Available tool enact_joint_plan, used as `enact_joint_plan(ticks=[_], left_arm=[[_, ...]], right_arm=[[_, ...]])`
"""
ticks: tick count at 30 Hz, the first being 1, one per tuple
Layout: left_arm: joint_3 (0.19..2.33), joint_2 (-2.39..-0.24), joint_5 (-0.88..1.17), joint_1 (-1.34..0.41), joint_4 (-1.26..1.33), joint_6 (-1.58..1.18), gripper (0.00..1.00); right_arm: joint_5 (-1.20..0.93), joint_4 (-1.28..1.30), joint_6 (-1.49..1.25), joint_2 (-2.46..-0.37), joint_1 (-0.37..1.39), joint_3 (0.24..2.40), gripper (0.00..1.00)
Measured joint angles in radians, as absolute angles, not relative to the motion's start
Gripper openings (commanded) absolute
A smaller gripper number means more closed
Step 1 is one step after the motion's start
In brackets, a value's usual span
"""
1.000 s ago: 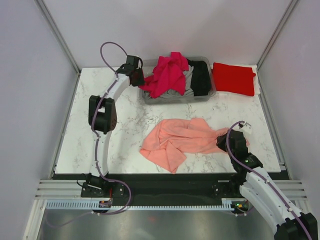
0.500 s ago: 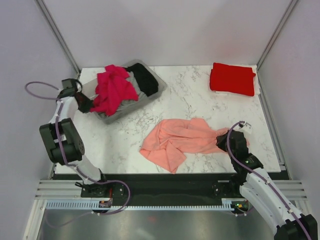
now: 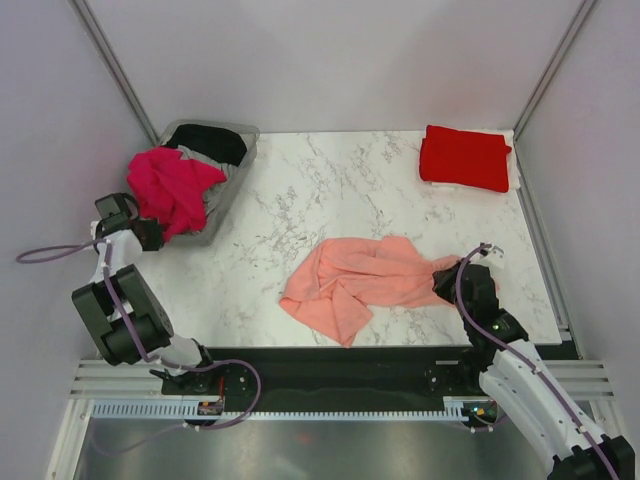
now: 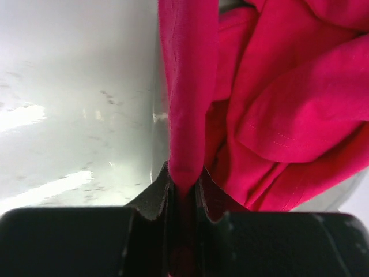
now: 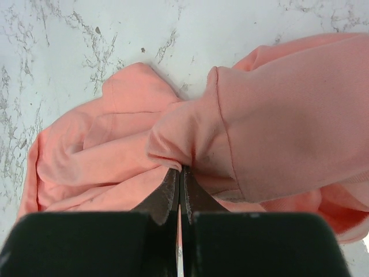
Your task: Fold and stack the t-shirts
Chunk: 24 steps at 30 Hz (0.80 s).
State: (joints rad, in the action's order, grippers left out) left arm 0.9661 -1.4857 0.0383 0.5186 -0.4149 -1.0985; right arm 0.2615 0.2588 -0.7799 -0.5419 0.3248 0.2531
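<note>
Marble table (image 3: 330,190) within grey walls (image 3: 330,60): magenta t-shirt (image 4: 277,104) was pinched by left gripper (image 4: 183,180) at its left edge, salmon t-shirt (image 5: 277,104) by right gripper (image 5: 180,173) toward its right end.

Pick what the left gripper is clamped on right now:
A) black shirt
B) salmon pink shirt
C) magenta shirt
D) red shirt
C: the left wrist view shows the left gripper pinching a fold of the magenta shirt, while the salmon pink shirt is in the right gripper.
</note>
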Motion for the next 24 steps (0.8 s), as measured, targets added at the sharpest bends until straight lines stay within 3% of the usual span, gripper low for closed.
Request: enact_joint_plan(ticks=[8,11,12,18,20,21,24], left_arm=[[1.093,-1.625,0.032,0.486,-0.368,-1.28,0.02],[1.097,-1.638,0.029,0.472,-0.368,-1.308,0.34],[1.108,-1.65,0.032,0.468,-0.383,-1.313,0.5],[1.17,-1.705,0.134,0.463,-0.426,-1.296,0.76],[1.172,-1.677,0.172,0.462,-0.426,-1.271,0.81],[1.162,-1.647,0.187,0.462,-0.424,-1.252,0.89],[1.088,-1.475,0.205,0.458,-0.429,-1.19,0.91]], right_arm=[[0.262,0.258,-0.778,-0.54,0.325,0.253,0.01],[0.262,0.254,-0.778,-0.56,0.325,0.253,0.0],[0.262,0.254,-0.778,-0.566,0.325,0.253,0.0],[0.263,0.255,-0.778,-0.573,0.325,0.253,0.0],[0.263,0.255,-0.778,-0.573,0.325,0.253,0.0],[0.263,0.255,-0.779,-0.573,0.325,0.253,0.0],[0.271,0.264,-0.784,-0.567,0.325,0.253,0.0]])
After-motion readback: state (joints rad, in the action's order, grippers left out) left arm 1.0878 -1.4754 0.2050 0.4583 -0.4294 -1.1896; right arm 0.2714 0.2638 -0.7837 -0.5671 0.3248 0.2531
